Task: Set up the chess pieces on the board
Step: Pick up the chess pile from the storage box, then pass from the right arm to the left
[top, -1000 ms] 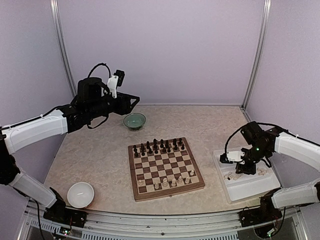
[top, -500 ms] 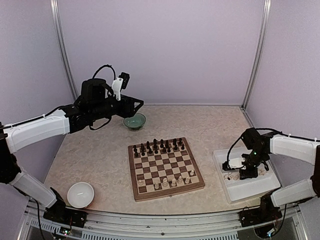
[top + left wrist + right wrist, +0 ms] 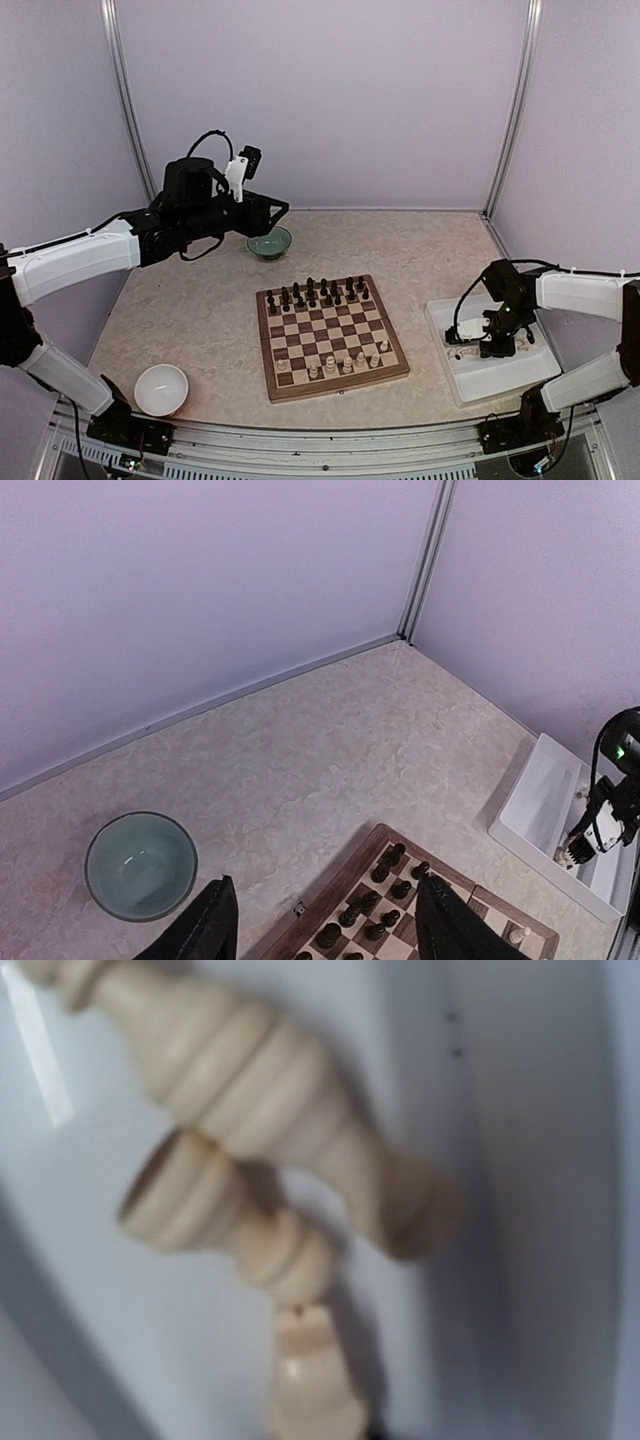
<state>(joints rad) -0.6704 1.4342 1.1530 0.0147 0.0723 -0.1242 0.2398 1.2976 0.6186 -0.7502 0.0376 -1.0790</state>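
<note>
Right hand (image 3: pixel 488 347) lower, over white tray (image 3: pixel 505 382)

Both arms share one build: long white shells over the links, black housings at the joints, and black bases (image 3: pixel 125 430) bolted at the near edge of the counter (image 3: pixel 200 300). The left arm (image 3: pixel 75 258) has a bulky black cylindrical wrist joint. A thin black cable (image 3: pixel 205 134) loops over it, beside a white bracket with a small black camera (image 3: pixel 241 163). The left claw (image 3: pixel 325 905) has two flat matte-black fingers (image 3: pixel 207 928). The right arm (image 3: pixel 585 293) shows a green light (image 3: pixel 504 311) on its black wrist, with a black lead (image 3: pixel 461 300) curving alongside. The right claw (image 3: pixel 487 345) looks black with a white part, though it is too small to be sure.
</note>
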